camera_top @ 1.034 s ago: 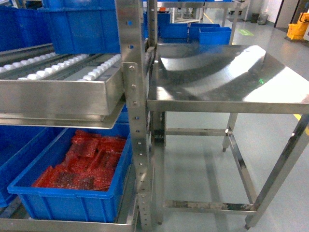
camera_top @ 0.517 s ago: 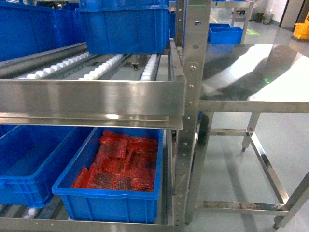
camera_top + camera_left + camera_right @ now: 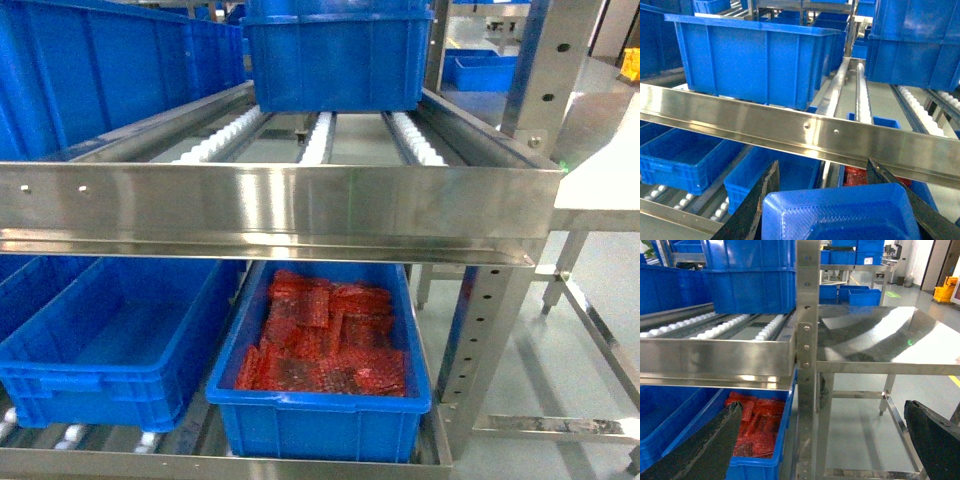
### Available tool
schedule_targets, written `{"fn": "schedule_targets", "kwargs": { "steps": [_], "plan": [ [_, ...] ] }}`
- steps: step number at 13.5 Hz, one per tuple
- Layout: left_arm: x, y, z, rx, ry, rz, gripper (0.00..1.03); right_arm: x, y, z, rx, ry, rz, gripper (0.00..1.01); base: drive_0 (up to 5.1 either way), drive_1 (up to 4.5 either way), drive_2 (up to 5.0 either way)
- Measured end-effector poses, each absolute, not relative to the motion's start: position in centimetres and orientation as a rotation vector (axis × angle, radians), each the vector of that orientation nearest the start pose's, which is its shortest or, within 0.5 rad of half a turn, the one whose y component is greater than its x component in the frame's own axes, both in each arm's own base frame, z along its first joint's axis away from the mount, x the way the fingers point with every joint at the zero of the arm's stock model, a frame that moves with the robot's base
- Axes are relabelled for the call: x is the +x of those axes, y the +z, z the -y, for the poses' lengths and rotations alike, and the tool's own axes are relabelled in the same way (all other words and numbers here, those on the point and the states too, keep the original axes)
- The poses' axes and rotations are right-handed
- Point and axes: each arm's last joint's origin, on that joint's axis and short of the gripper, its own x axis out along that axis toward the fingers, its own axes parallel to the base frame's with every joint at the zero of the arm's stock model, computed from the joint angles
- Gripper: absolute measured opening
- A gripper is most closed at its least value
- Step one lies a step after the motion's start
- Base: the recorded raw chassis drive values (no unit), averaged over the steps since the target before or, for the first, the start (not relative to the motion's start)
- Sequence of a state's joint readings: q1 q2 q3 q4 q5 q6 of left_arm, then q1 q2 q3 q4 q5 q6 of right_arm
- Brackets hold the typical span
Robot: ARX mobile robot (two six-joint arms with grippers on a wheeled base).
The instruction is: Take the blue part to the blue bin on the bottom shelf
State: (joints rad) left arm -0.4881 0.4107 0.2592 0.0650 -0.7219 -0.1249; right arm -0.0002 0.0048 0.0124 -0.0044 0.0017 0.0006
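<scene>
In the head view a steel rack (image 3: 280, 205) filled the frame, its front rail running across the middle. On the bottom shelf, lower left, sat the blue bin (image 3: 110, 340), with nothing visible inside. Just beside it, lower centre, stood a like crate (image 3: 325, 400) full of red bags (image 3: 325, 340). Another crate (image 3: 335, 55) rested on the white rollers (image 3: 320, 140) of the upper shelf, top centre. A corner of the bench (image 3: 605, 190) showed at the right edge.

Neither tool appeared in the head view. In the left wrist view, the left tool (image 3: 835, 210) took up the bottom of the frame, its dark fingers (image 3: 757, 205) spread wide on either side of the blue part (image 3: 840, 215), which sat between them and looked held; its upper face was recessed. Beyond it the rack's rail crossed the frame, with the bin at lower left under it.

In the right wrist view, the right tool (image 3: 825, 450) stood wide open with nothing between its fingers (image 3: 705, 450), which lay at the bottom corners. The bench spread across the right half, and the red bags showed at lower left under the rail.
</scene>
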Motion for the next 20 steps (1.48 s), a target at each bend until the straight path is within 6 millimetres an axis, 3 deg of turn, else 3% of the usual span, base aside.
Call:
{"fn": "schedule_targets", "kwargs": {
  "steps": [8, 20],
  "plan": [
    [11.35, 22.38, 3.84, -0.077, 0.24, -0.054, 0.43, 9.72, 16.72, 0.0, 0.001, 0.0, 0.006, 0.98, -5.0, 2.38, 2.4],
    [11.35, 22.38, 3.85, -0.077, 0.238, -0.054, 0.43, 9.72, 16.69, -0.01, 0.0, 0.003, 0.002, 0.98, 0.0, 0.0, 0.0]
  ]
}}
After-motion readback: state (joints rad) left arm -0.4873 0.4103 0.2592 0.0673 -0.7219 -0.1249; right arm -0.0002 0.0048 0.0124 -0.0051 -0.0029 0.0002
